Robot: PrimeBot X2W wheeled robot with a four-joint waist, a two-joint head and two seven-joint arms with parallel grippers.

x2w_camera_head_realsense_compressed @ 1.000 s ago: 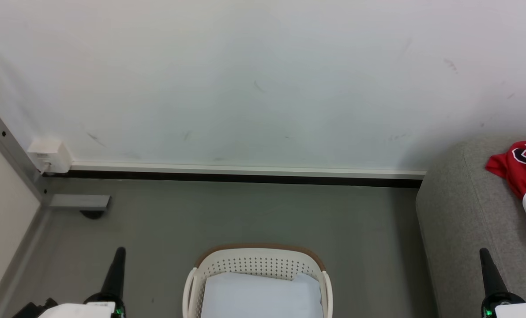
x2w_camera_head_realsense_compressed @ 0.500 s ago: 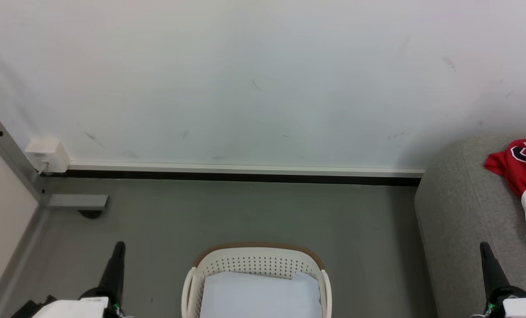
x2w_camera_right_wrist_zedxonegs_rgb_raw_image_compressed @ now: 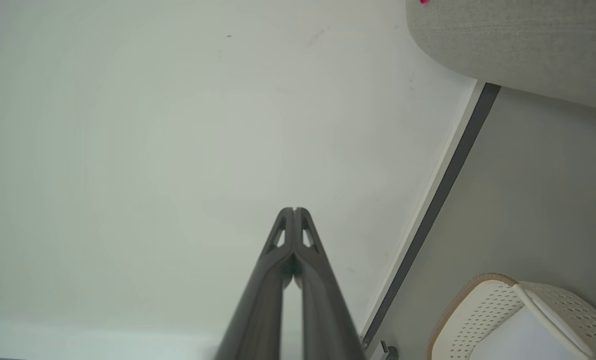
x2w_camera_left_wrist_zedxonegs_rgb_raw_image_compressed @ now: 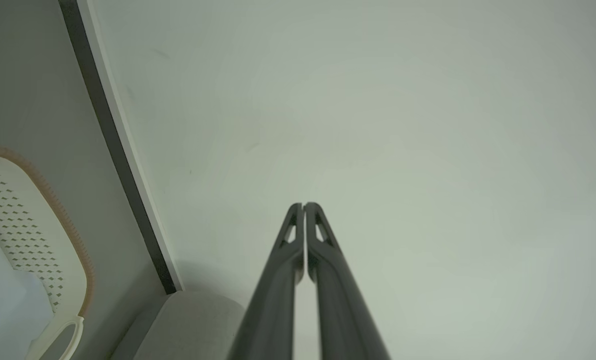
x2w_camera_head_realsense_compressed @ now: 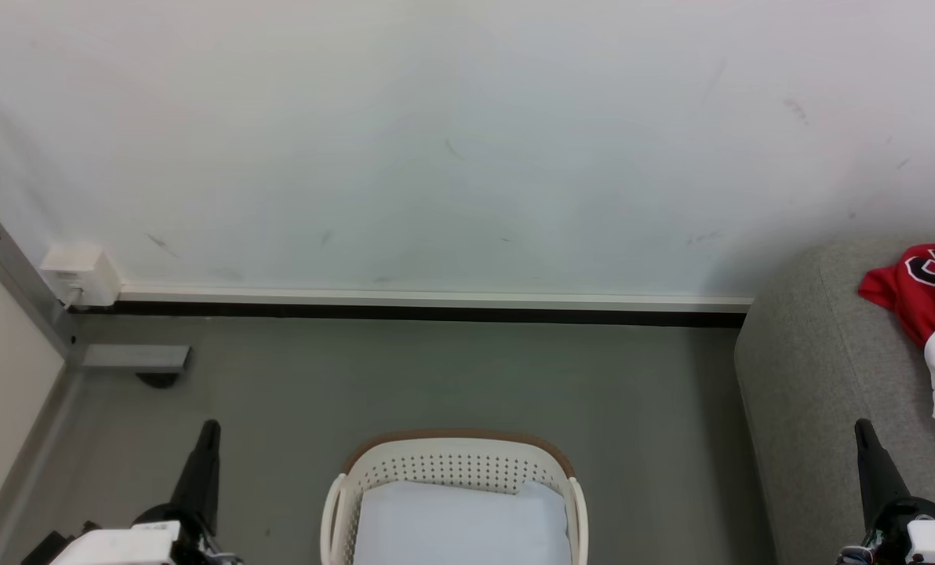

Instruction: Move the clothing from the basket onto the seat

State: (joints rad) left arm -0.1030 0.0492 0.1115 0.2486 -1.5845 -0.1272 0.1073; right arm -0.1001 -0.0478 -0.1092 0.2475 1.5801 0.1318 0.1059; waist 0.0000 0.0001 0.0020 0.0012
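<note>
Clothing (x2w_camera_head_realsense_compressed: 911, 302) is laid on the seat (x2w_camera_head_realsense_compressed: 813, 392), right of the basket (x2w_camera_head_realsense_compressed: 452, 469), in which a pale liner (x2w_camera_head_realsense_compressed: 460, 526) is seen, no garment. Left tool (x2w_camera_head_realsense_compressed: 209, 430) and right tool (x2w_camera_head_realsense_compressed: 863, 430), flanking the basket, are closed tight and empty; the task is judged finished.

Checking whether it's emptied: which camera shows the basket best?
The head view: it looks down into the basket, showing the far wall, both sides and the pale liner, near end cut off. The left wrist view catches one perforated corner at its left edge; the right wrist view, another corner at its bottom right.
</note>
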